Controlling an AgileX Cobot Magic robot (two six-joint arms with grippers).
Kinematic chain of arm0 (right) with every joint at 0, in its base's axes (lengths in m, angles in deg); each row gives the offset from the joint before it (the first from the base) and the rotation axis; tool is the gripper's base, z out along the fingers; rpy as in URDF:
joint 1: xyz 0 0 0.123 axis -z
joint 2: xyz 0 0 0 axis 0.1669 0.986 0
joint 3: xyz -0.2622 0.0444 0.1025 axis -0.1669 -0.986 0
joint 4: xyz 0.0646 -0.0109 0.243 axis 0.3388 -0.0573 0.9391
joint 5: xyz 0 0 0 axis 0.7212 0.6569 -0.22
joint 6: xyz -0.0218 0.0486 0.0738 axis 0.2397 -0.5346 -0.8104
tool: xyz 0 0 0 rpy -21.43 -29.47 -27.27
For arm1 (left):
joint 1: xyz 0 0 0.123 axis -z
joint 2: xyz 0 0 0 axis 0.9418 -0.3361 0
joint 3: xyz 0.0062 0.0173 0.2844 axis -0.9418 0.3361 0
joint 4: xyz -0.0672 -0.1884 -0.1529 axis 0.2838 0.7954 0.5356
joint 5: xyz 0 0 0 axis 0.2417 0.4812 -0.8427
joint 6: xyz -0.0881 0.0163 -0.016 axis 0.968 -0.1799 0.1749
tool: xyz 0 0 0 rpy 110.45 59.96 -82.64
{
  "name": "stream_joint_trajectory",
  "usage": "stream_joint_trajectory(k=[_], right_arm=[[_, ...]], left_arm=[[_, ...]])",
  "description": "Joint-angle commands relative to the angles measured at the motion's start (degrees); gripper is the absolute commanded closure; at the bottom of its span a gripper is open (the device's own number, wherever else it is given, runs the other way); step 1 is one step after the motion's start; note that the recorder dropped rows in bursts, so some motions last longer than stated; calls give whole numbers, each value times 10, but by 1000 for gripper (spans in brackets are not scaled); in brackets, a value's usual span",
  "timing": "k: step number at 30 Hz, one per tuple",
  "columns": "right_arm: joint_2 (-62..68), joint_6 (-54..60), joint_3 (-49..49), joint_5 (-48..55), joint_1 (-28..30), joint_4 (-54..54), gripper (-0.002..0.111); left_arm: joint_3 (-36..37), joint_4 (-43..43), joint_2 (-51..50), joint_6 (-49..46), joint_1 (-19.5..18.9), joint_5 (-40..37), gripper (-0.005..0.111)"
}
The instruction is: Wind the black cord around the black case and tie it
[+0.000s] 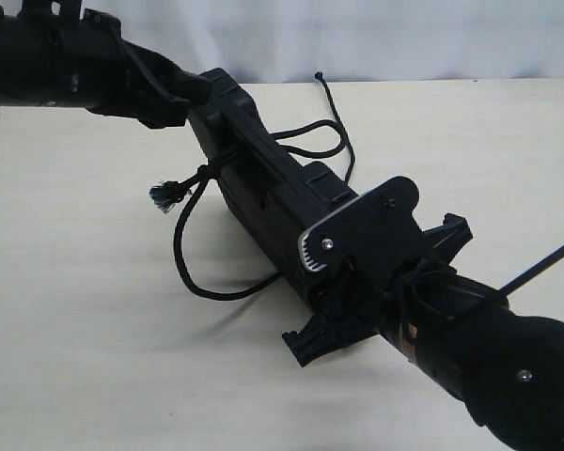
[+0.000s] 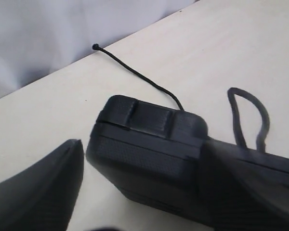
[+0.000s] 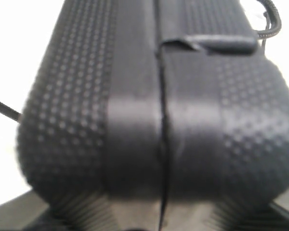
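Note:
The black case point(image 1: 274, 193) is held up off the table, running diagonally across it. My right gripper point(image 1: 376, 287) holds its near end; in the right wrist view the case point(image 3: 77, 96) fills the space between both ribbed pads point(image 3: 62, 209). My left gripper point(image 1: 190, 99) is at the far end, open, with one finger point(image 2: 38, 192) a small gap away from the case point(image 2: 144, 144) and the other against it. The black cord point(image 1: 186, 246) goes round the case near the far end. Its frayed tip point(image 1: 164, 195) hangs on the left, and its knobbed tip point(image 2: 95, 46) lies beyond.
The pale table point(image 1: 75, 338) ends at a white backdrop point(image 1: 404, 38) behind the case. Slack loops of cord point(image 1: 310, 141) show on both sides of the case. A thin black robot cable point(image 1: 545, 263) crosses at the right edge.

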Motion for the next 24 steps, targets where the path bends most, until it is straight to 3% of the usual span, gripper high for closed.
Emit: stream_joint_trajectory(k=[1,12,16,24], right_arm=[[2,33,-2,-32,7,10,104],[3,66,-2,-64,7,10,104],[3,74,-2,-69,6,10,104],[4,88,-2,-75,6,10,104]], left_arm=[[-3,-25,4,4,5,24,43],[10,-42,4,5,-1,76,43],[21,-38,4,23,-38,69,43],[26,-38,4,35,-137,-21,43]])
